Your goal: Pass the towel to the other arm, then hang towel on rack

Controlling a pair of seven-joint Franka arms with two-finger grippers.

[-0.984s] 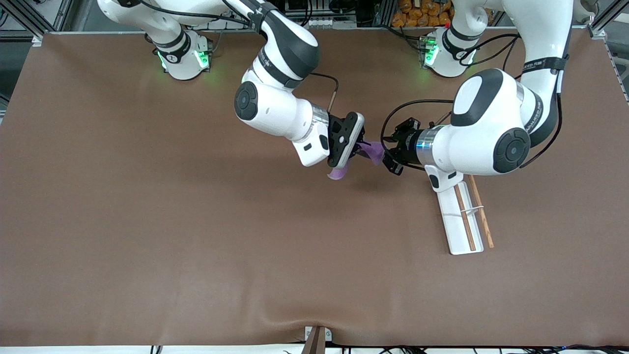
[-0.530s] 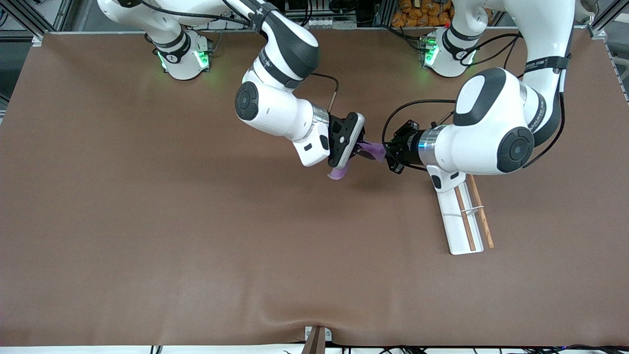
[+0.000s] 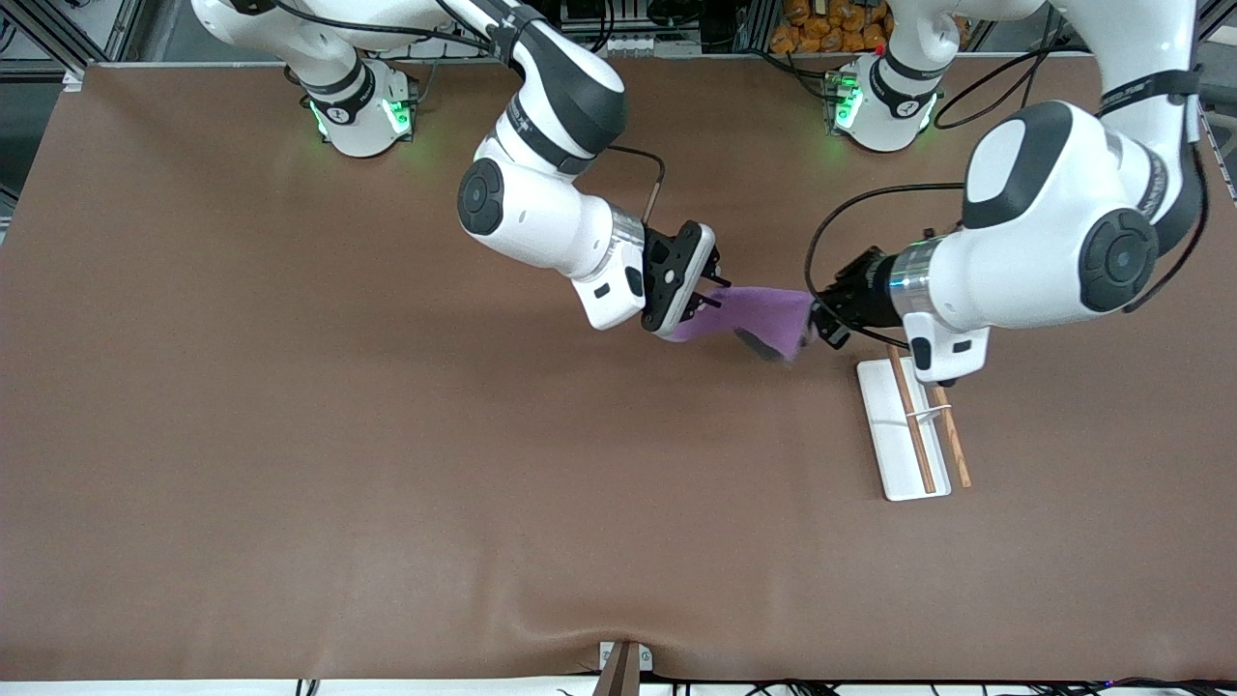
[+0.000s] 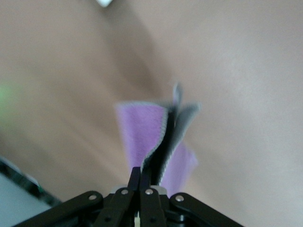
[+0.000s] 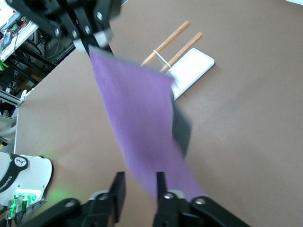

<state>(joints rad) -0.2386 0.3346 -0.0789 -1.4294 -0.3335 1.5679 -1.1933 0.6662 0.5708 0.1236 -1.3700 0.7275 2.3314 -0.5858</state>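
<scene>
Towel hung stretched above the bench between both claws, limp, light and fuzzy, likely best pinched at an edge. Left claw clamped on its 3 o'clock end; right claw parted, letting go at 9 o'clock. Rack lay at 4 o'clock from the towel.

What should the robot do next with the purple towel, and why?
Probably the left hand should carry the towel over the rack. It is shut on the towel, the right hand looks open, and the rack lies close by.
</scene>
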